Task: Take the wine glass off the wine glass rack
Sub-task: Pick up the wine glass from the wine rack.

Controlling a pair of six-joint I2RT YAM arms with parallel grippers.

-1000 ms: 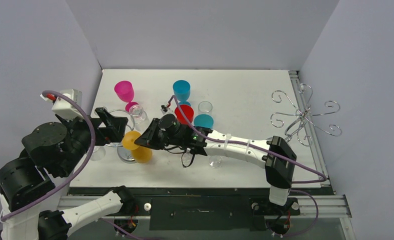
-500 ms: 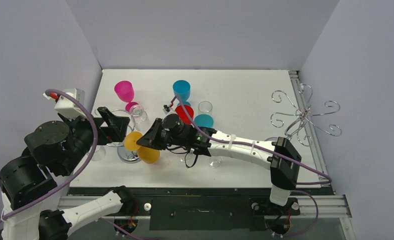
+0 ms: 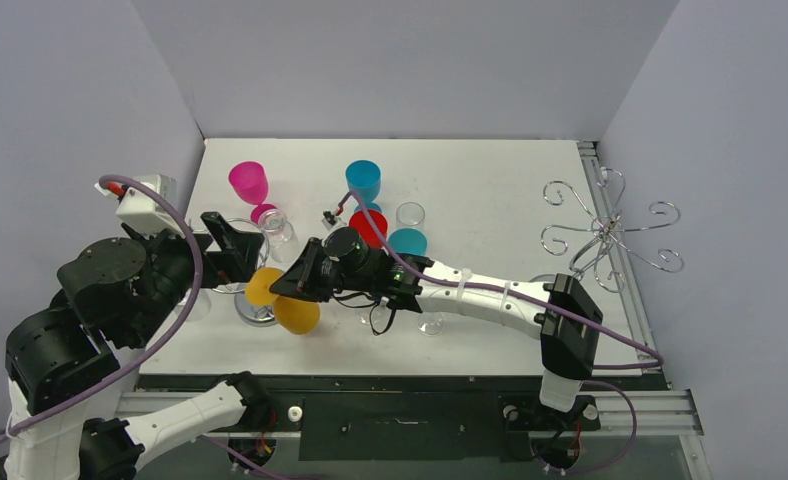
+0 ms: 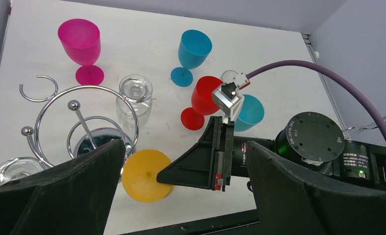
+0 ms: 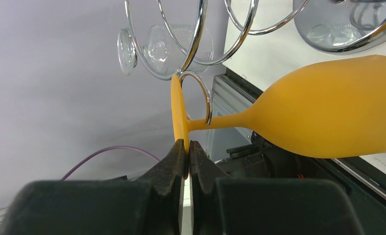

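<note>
- Currently, right gripper (image 5: 187,147): jaws pressed together on the rim of the yellow wine glass's foot.
- Yellow wine glass (image 5: 328,117): on the wine glass rack (image 4: 88,88), stem threaded through a small wire loop, bowl tilted out beside the chrome base.
- Left gripper (image 3: 232,250): jaws spread wide, holding nothing, above the rack.
- Clear glass (image 4: 133,98): beside the rack's large ring.
- Pink glass (image 4: 79,36), blue glass (image 4: 195,45), red glass (image 4: 205,95), teal glass (image 4: 250,111): standing on the table (image 3: 490,180).
- Second wire rack (image 3: 610,235): at the table's right edge.
</note>
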